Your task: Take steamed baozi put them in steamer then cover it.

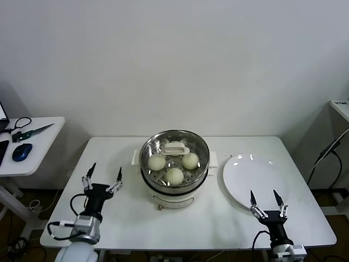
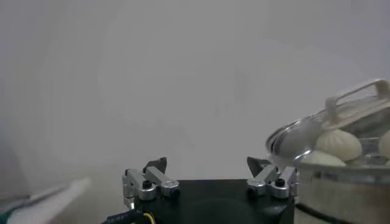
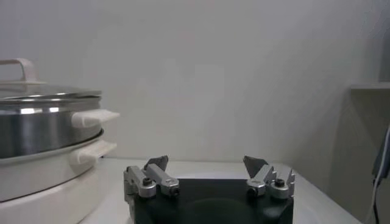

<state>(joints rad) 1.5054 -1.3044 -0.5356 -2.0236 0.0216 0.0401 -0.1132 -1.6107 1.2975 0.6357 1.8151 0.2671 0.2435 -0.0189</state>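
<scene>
Looking down from my head: white table (image 1: 125, 218), with the steamer (image 1: 174, 188) at its middle.
Buns: three buns (image 1: 174, 175) show through the lid (image 1: 174, 150), which sits on the steamer; I cannot tell whether a fourth lies under its white handle.
Plate: a flat white plate (image 1: 248, 177) lies just right of the steamer, bare.
My left pincer (image 1: 102, 176): over the table left of the steamer, spread wide, holding nothing, apart from the pot.
My right pincer (image 1: 267, 200): over the near edge of the plate, spread wide, holding nothing.
Side things: a small side table (image 1: 38, 147) stands off to the left with a blue mouse (image 1: 20, 152) and cables on it; a second ledge shows at the far right.

From my left wrist: my left pincer (image 2: 210, 167) gapes at a bare wall; the steamer (image 2: 341, 189) stands beside it, buns (image 2: 337, 143) visible under the lid (image 2: 304, 131).

From my right wrist: my right pincer (image 3: 210, 165) gapes wide over the table; the steamer (image 3: 42, 131) with its side handles stands off to one side, lid (image 3: 49, 94) on; nothing lies between my fingers.
</scene>
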